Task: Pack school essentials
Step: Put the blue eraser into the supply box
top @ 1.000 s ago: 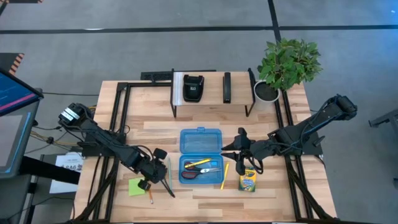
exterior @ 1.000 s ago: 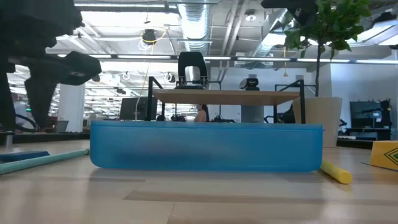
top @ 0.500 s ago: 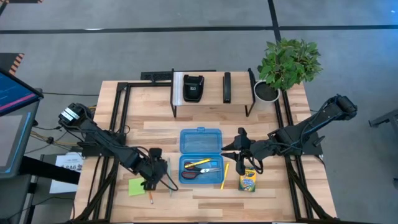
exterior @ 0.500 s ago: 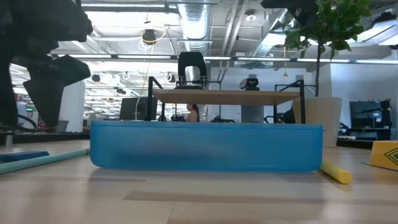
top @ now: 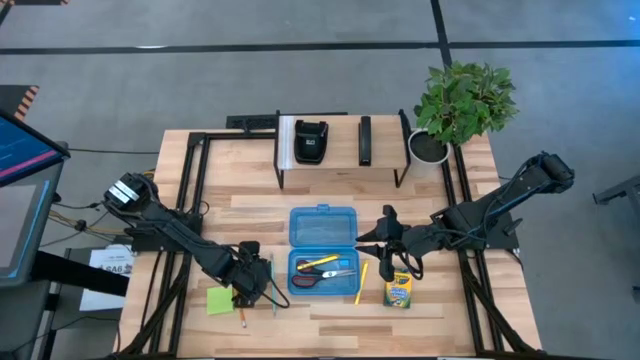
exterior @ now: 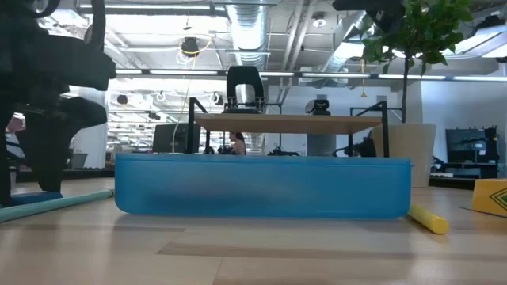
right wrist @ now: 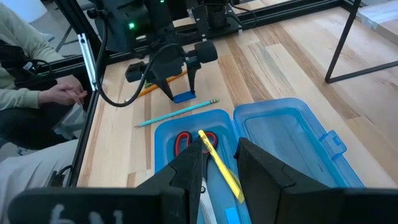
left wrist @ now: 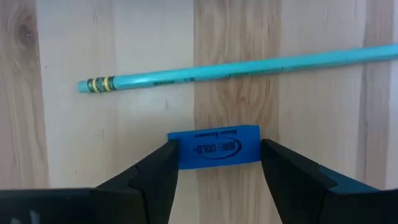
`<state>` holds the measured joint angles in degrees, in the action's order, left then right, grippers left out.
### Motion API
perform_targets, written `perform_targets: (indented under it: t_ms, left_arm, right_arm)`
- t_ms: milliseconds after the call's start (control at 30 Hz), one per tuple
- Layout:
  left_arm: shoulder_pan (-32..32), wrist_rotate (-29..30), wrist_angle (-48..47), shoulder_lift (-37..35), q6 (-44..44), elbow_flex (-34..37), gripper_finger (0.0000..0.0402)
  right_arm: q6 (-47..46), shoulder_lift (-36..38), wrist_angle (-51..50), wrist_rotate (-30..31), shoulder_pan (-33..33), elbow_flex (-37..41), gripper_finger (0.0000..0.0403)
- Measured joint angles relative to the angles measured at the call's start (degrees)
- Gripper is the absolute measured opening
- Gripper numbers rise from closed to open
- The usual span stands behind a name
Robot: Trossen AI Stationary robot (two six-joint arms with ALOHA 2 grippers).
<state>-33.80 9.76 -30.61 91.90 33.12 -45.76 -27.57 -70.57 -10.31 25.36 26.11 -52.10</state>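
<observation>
Blue eraser [left wrist: 214, 148] lay flat on the counter [left wrist: 311, 124] between the spread fingers of the left tool [left wrist: 216, 180], beside the teal pencil [left wrist: 236, 65], so an off-centre closing could push it aside.

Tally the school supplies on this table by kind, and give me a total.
Pencils: 3 (teal, orange, yellow)
Yellow marker or cutter: 1
Red-handled scissors: 1
Blue eraser: 1
Green sticky-note pad: 1
Crayon box: 1
Small blue block: 1
Total: 9
</observation>
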Motion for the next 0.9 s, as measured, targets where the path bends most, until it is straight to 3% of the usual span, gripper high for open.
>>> perform_targets:
  t_ms: [467,900]
  left_arm:
    - [0.33,0.78,0.19,0.83,0.79,0.02,0.0202]
    - [0.48,-2.36,0.32,0.92,-0.27,0.05,0.0109]
  right_arm:
    - [0.04,0.0,-0.02,0.0,0.0,0.0,0.012]
    - [0.22,0.0,0.0,0.0,0.0,0.0,0.012]
